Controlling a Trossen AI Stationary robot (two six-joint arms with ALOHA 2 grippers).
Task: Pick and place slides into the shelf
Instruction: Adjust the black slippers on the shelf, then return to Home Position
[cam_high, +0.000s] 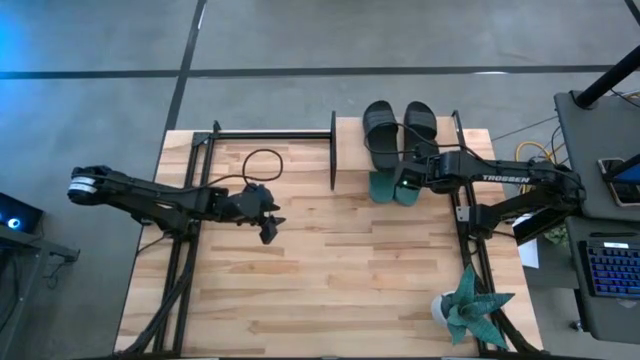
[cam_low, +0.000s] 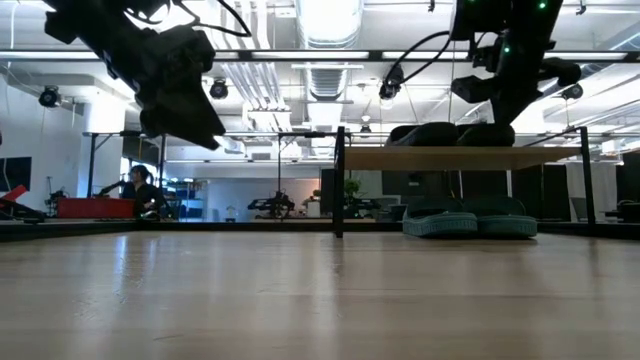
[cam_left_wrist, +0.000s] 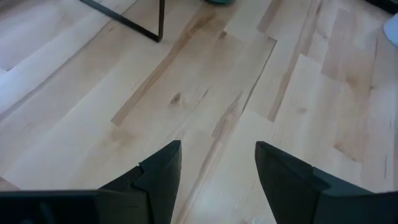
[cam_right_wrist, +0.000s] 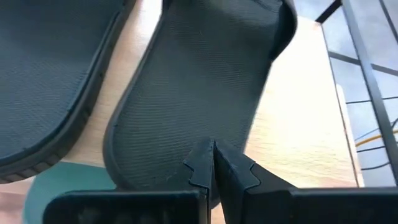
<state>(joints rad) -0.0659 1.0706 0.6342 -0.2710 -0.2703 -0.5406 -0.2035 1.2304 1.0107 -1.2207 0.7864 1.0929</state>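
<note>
the two black slides (cam_high: 398, 128) are seen lying side by side on the top board of the shelf (cam_low: 450, 158), and the two green slides (cam_low: 468, 222) are tucked under it on the table (cam_high: 330, 270). all four look to be put away, so the job seems almost done.

the right gripper (cam_right_wrist: 213, 163) is held just over the heel end of the right black slide (cam_right_wrist: 199, 93). its fingers are pressed tight together and nothing is held between them. whether the tips touch the slide cannot be told.

the left gripper (cam_left_wrist: 217, 174) is held above bare wood on the left part of the table, well apart from the shelf. its fingers are partly open and nothing is held in them.

the step in hand is judged to be a last nudge or a pull away. it is best done slowly, and the gripper should be lifted straight up, so the black slide is not dragged off the board. the plant (cam_high: 470, 305) near the front should be kept clear of.
</note>
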